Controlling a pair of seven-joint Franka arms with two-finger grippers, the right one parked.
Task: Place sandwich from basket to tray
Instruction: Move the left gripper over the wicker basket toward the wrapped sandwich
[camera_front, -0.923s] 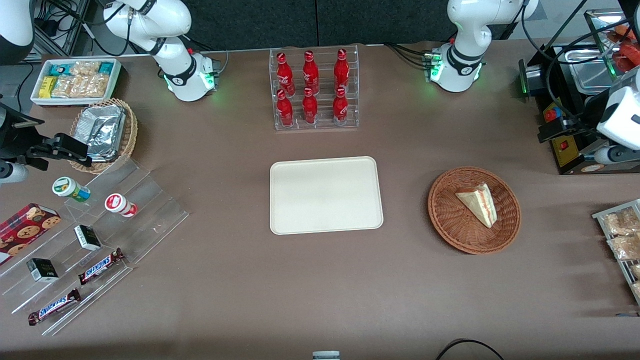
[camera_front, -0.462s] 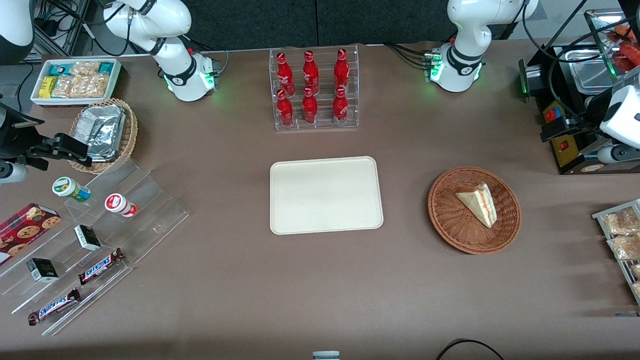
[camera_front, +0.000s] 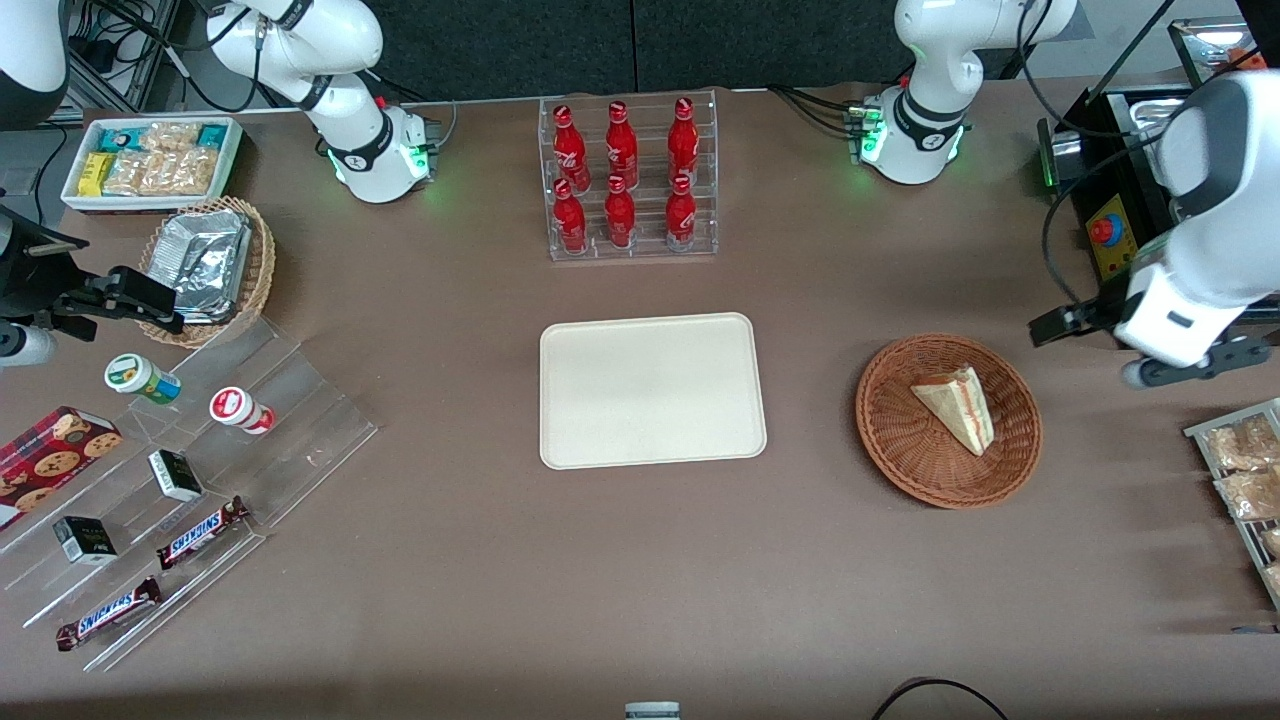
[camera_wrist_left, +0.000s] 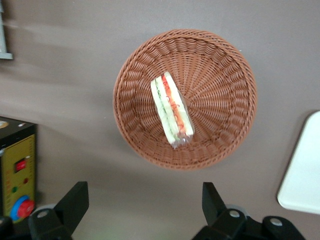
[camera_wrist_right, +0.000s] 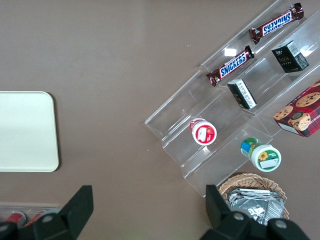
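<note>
Right now the claw (camera_wrist_left: 145, 210) hangs in the air with its two dark fingers (camera_wrist_left: 75, 200) spread wide and nothing between them, not yet over the basket (camera_wrist_left: 220, 65) but just outside its rim, on the side toward the working arm's end of the surface (camera_front: 640, 580). From the front, the arm's white wrist sits just beside the basket (camera_front: 900, 460), a little farther from the camera than its centre. The sandwich (camera_wrist_left: 171, 111) lies inside the basket, near the middle, resting on the weave with its striped cut edge facing up. In the wrist view its long axis runs roughly away from the claw and slightly askew, so it lies crosswise to the line joining the two fingers; I judge that a good match for closing across the wedge's narrow thickness, with perhaps a small twist to square up. The sandwich (camera_front: 957, 407) has not been touched. The coming move, as I read it, is to carry the claw in over the rim toward the basket's centre, then down. The tray (camera_front: 650, 440) lies flat, well apart from the basket toward the parked arm's end, with bare surface between them.
</note>
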